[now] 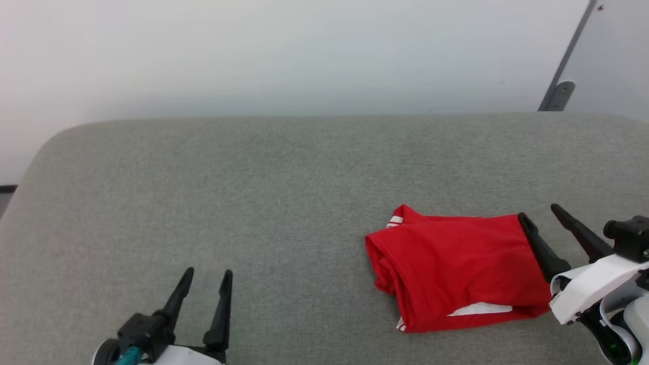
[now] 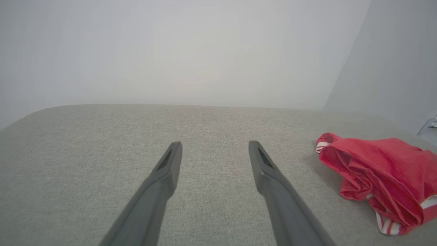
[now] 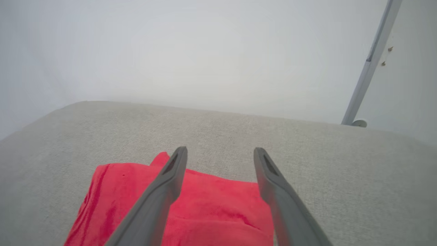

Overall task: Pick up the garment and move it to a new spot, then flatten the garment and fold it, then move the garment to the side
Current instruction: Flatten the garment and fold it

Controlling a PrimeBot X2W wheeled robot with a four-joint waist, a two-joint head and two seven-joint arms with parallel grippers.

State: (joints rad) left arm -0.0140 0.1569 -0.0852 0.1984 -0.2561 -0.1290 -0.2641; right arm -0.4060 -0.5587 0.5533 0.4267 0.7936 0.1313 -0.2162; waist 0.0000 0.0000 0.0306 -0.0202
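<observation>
Head view: the red jersey-style garment with white sleeve fabric and striped trim (image 1: pixel 456 268) lay folded into a rough rectangle on the right part of the grey fabric-covered tabletop (image 1: pixel 253 177). My right end effector (image 1: pixel 538 211) was released, jaws wide, gripping nothing. Its inner finger sat at the garment's right edge, the outer one over bare tabletop. My left end effector (image 1: pixel 209 272) was also released and empty, low at the near left, well apart from the garment.

Left wrist view: left end effector (image 2: pixel 215 144) was spread over bare tabletop (image 2: pixel 85 153), with the garment (image 2: pixel 379 167) off to its right. The near end of the fold looked bulky and rolled, and the red-and-white striped trim (image 2: pixel 385 225) poked out at the bottom.

Right wrist view: right end effector (image 3: pixel 220 150) was above the garment (image 3: pixel 211 212), fingertips past its far edge, with tabletop (image 3: pixel 341 164) beyond.

My read: the fold looked done and only the move to the side was left, if it wasn't there already.
- Bite the whole stack at the right edge, not just the top layer, or the fold peels open.
- Get one finger under all layers, low and flat to the tabletop.
- Slide or lift barely clear, since a high lift would let the loose rolled end drop open.
- Use the left end effector to pin or carry that rolled end.
- Let go only once the stack is down flat.
</observation>
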